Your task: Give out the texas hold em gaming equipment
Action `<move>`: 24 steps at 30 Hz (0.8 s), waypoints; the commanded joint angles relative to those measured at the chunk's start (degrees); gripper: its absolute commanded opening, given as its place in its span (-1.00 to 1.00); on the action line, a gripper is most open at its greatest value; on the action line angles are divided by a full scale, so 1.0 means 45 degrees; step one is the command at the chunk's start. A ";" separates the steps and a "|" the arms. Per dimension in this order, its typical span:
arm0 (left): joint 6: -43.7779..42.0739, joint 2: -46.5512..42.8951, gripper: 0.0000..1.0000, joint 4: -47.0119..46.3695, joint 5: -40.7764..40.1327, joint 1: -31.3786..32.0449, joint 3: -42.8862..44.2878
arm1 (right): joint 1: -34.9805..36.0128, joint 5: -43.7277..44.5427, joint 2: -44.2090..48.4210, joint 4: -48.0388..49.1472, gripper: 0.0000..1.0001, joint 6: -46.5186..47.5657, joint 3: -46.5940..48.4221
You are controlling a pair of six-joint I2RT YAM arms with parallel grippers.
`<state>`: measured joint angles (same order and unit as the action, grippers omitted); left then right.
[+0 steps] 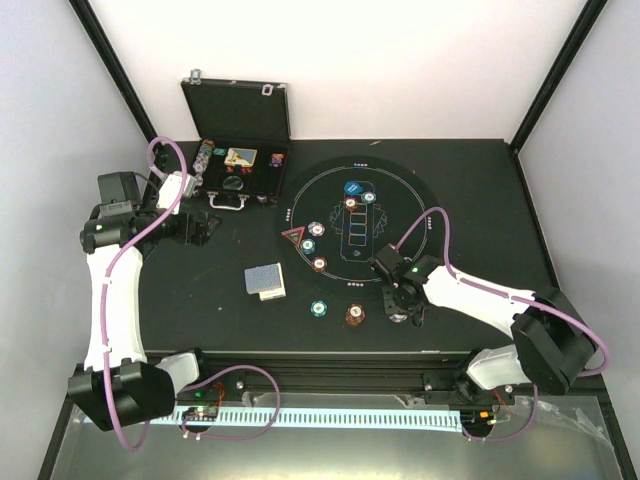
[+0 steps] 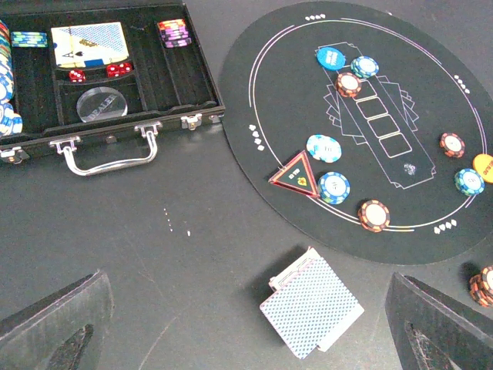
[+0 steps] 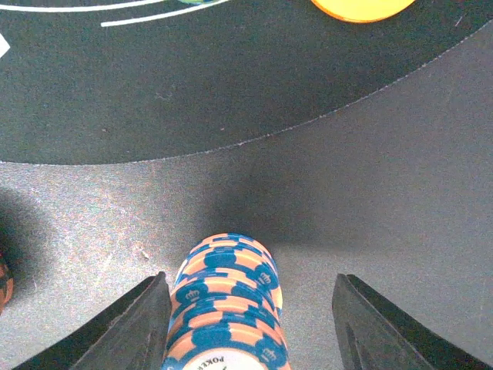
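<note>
My right gripper [image 3: 250,281] hangs low over the table just off the mat's near rim [image 1: 400,305]. A stack of blue and orange chips [image 3: 227,301] stands between its fingers. The left finger [image 3: 131,324] touches the stack, while the right finger [image 3: 385,331] is a gap away. An orange disc [image 3: 358,8] lies on the mat ahead. My left gripper [image 2: 250,324] is open and empty above the table, left of the blue-backed deck of cards [image 2: 312,312]. On the mat sit a red triangle marker [image 1: 293,238], several chips [image 1: 308,245] and a blue disc [image 1: 353,186].
The black hinged case [image 1: 240,165] lies open at the back left with chips, cards and dice inside. The round black mat [image 1: 400,200] fills the table's middle. A teal chip [image 1: 319,308] and a red-brown chip stack [image 1: 355,315] sit near the front edge.
</note>
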<state>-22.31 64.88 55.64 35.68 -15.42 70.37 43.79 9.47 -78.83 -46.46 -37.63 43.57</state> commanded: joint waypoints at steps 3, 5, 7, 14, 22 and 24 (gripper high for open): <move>-0.0024 0.0071 0.98 -0.0176 0.0193 -0.0078 0.0088 | 0.0054 0.0040 -0.0050 0.0046 0.41 -0.0165 -0.0162; -0.0021 0.0106 0.98 -0.0176 0.0168 -0.0088 0.0082 | 0.0066 0.0141 0.0055 -0.0038 0.50 -0.0210 -0.0118; -0.0024 0.0094 0.98 -0.0177 0.0165 -0.0098 0.0067 | 0.0065 0.0199 0.0252 -0.0117 0.53 -0.0248 -0.0060; -0.0038 0.0106 0.98 -0.0166 0.0133 -0.0089 0.0019 | 0.0180 0.0085 0.0937 -0.0339 0.71 -0.0345 -0.0053; -0.0024 0.0155 0.98 -0.0135 0.0135 -0.0099 0.0041 | 0.0745 -0.0344 0.1177 -0.0282 0.81 -0.0473 -0.0173; -0.0036 0.0165 0.98 -0.0118 0.0132 -0.0093 0.0033 | 0.0882 -0.0391 0.1057 -0.0277 0.80 -0.0528 -0.0237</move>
<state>-22.31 65.25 55.64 35.68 -15.42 70.24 46.44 8.49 -73.93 -47.37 -38.87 43.42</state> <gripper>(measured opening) 0.989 0.905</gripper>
